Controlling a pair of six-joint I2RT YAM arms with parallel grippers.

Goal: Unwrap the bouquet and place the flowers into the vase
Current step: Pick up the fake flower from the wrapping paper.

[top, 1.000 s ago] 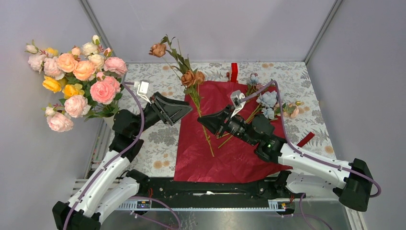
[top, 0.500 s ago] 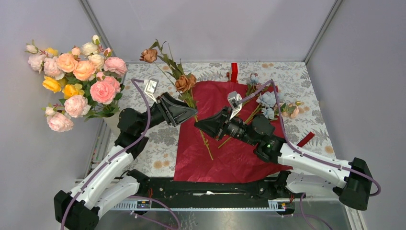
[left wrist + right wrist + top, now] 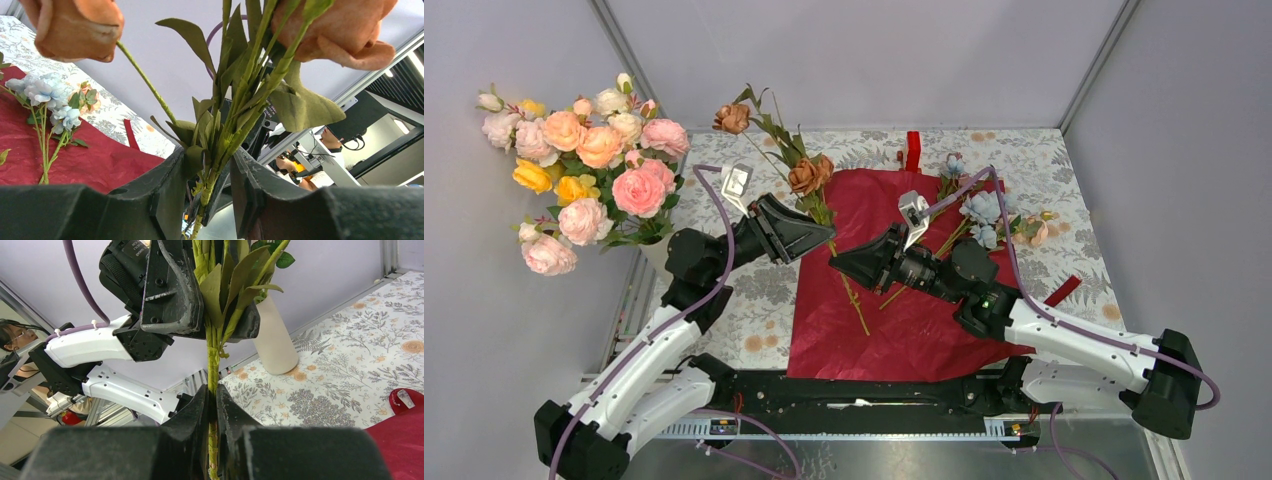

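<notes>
Right wrist: right pincer (image 3: pixel 213 400) clamps the flowers (image 3: pixel 214 357) left of the vase (image 3: pixel 275 337); left pincer (image 3: pixel 212 315) half-shut around them, grip unconfirmed; verify before release.

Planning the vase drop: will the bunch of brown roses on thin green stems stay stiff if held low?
Probably fairly stiff: the green-stemmed brown rose bunch stands straight above the right gripper pinching it. Likely top-heavy: its big blooms lean out on thin side stems.

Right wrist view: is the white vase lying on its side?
No, the white vase stands upright on the patterned tablecloth.
</notes>
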